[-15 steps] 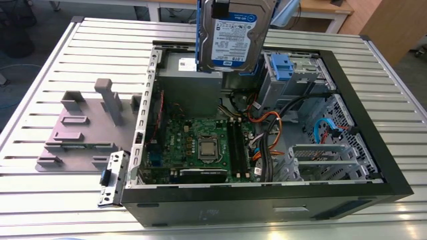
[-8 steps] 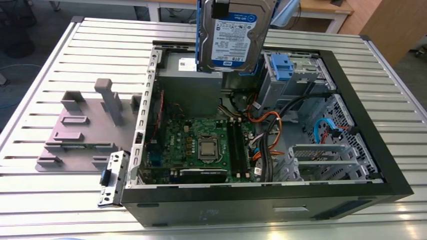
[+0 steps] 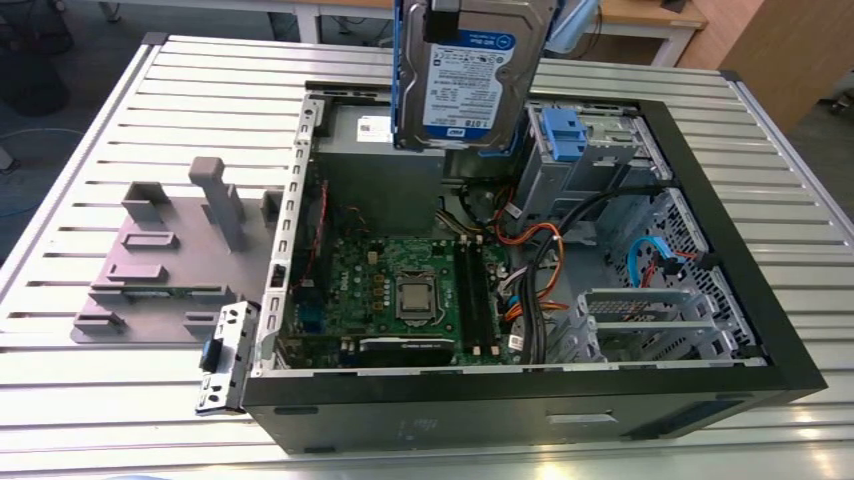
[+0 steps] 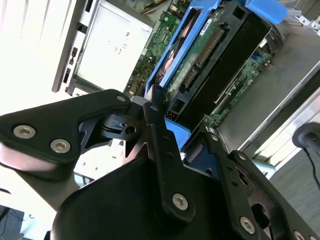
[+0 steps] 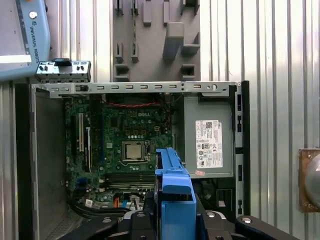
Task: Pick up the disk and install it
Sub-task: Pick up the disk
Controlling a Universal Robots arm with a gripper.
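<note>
Clamping the flat, blue-railed metal disk (image 3: 467, 85), the black gripper (image 4: 175, 132) hangs over the open case (image 3: 534, 405).

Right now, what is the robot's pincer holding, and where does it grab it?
The pincer holds the disk by its top end, squeezing its flat faces, above the open computer case.

Ribbed metal desk (image 3: 80, 420), a light wood table (image 3: 638, 14) right behind it, dark floor (image 3: 34, 150) beside the desk.
</note>
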